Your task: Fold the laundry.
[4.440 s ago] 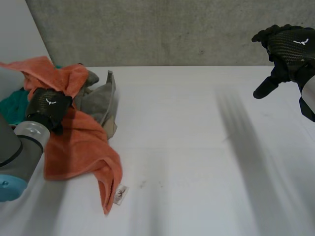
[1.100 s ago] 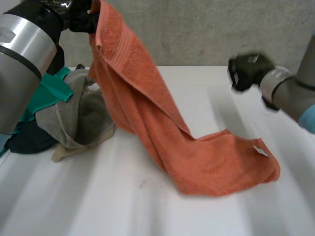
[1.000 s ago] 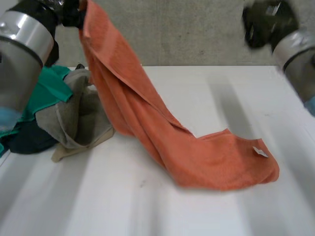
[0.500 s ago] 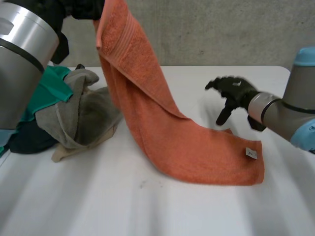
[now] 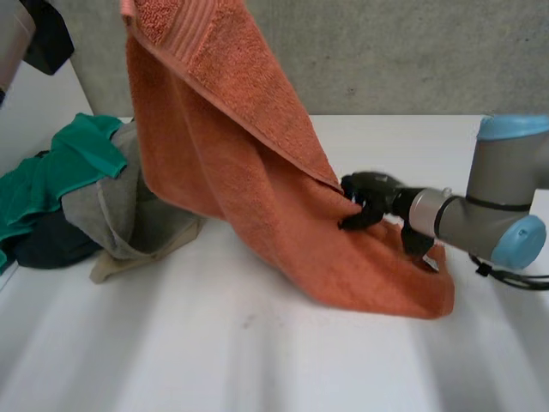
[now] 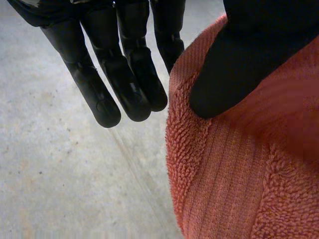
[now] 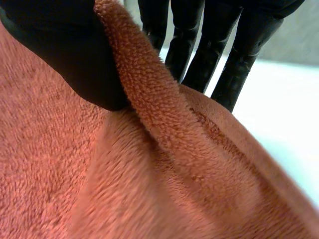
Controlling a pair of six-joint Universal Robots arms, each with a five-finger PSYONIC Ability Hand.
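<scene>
An orange towel [image 5: 240, 163] hangs from above the table's far left and slopes down to the right, its lower end bunched on the white table [image 5: 257, 352]. In the left wrist view my left hand [image 6: 124, 74] pinches the towel's [image 6: 239, 174] top edge under its thumb, the fingers straight behind it. My right hand [image 5: 371, 202] is at the towel's folded side edge, low down near the table. The right wrist view has the right hand [image 7: 65, 59] with its thumb pressed on that thick edge [image 7: 149, 114] and the fingers [image 7: 199, 45] on its other side.
A pile of laundry lies at the table's left: a green cloth [image 5: 77, 163], a grey cloth [image 5: 129, 215] and a dark one [image 5: 43, 245]. A concrete wall [image 5: 412, 51] stands behind the table. The right arm [image 5: 497, 215] reaches in over the towel's lower end.
My right hand has come down from the air to the towel's side edge and closed on it. The left hand has lifted the top edge higher. The towel's lower end has slid slightly left.
</scene>
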